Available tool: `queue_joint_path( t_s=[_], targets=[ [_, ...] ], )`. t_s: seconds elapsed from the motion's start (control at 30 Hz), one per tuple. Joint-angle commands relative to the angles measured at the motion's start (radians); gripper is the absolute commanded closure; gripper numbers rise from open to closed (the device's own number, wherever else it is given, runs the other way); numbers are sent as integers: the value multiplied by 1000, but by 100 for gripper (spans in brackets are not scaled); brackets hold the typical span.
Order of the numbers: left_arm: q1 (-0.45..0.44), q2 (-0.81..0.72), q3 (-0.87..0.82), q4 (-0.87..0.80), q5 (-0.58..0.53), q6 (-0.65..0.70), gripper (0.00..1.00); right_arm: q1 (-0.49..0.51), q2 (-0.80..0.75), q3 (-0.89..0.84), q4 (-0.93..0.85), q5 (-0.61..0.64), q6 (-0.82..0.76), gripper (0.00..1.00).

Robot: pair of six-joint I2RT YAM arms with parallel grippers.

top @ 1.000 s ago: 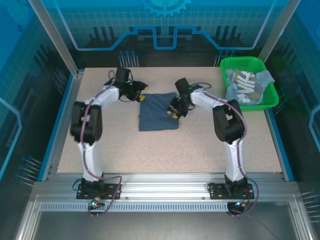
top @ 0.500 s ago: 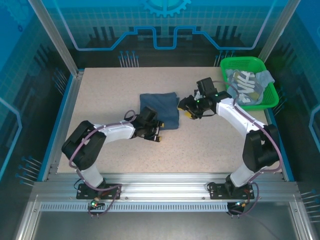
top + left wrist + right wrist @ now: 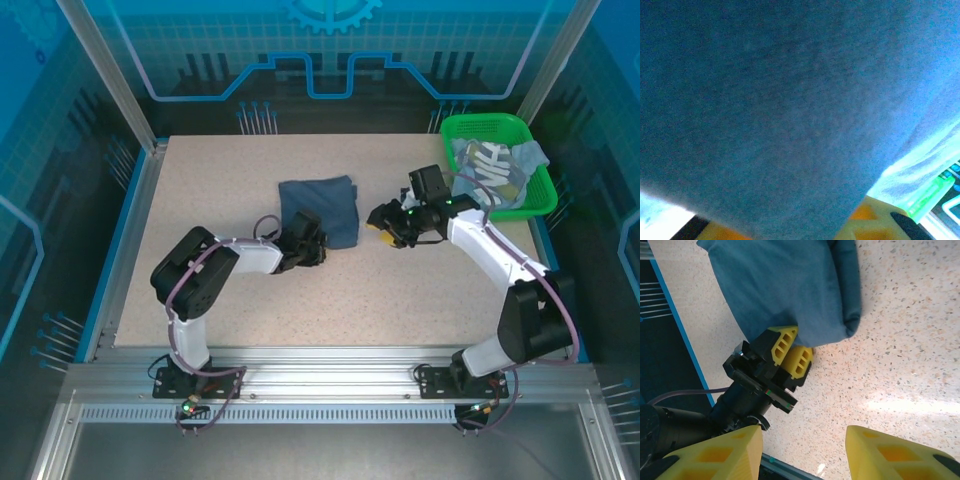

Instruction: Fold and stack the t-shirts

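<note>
A folded dark slate-blue t-shirt [image 3: 320, 208] lies at the table's middle. My left gripper [image 3: 316, 240] is at its near edge. In the right wrist view its two yellow fingers [image 3: 791, 354] sit close together, pinching the hem of the shirt [image 3: 785, 285]. In the left wrist view the blue cloth [image 3: 780, 110] lies right over the lens, with a yellow finger [image 3: 865, 220] below it. My right gripper [image 3: 386, 222] hovers open over bare table to the right of the shirt, with nothing between its fingertips [image 3: 802, 450]. A grey-blue t-shirt with white lettering [image 3: 487, 170] lies crumpled in the basket.
The green mesh basket [image 3: 487, 122] stands at the back right corner, with pale blue fabric [image 3: 532, 156] hanging over its right side. Speckled tabletop [image 3: 400, 290] stretches in front of and beside the shirt. Blue rails edge the table on the left and right.
The left arm has swung from the shirt's far side to its near edge and its jaws have closed on the hem. The right gripper has drawn off to the right.
</note>
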Motion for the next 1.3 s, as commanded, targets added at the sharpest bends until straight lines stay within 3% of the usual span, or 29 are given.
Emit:
queue_joint_path(
  t_s=[0.0, 0.17, 0.4, 0.5, 0.67, 0.77, 0.93, 1.13, 1.27],
  targets=[
    [68, -1, 10, -24, -104, -98, 81, -22, -35, -15, -40, -25, -30, 53],
    [251, -55, -33, -36, -102, -5, 85, -36, -57, -34, -49, -27, -33, 53],
    [542, -31, -25, 29, 34, 178, 88, -47, -80, -65, -50, -21, -33, 53],
    [673, 55, 44, 89, 148, 293, 87, -49, -85, -80, -45, -24, -29, 54],
    [828, 229, 276, 34, 379, 524, 87, -51, -92, -88, -50, -19, -33, 54],
    [874, 327, 413, -23, 494, 597, 84, -53, -93, -87, -56, -16, -38, 54],
    [901, 322, 455, -80, 458, 640, 80, -55, -71, -72, -62, -19, -43, 53],
    [891, 240, 436, -81, 415, 670, 45, -53, -19, -34, -46, -34, -38, 53],
    [848, 120, 372, -7, 421, 645, 43, -52, 8, 8, -53, -39, -56, 53]
  ],
)
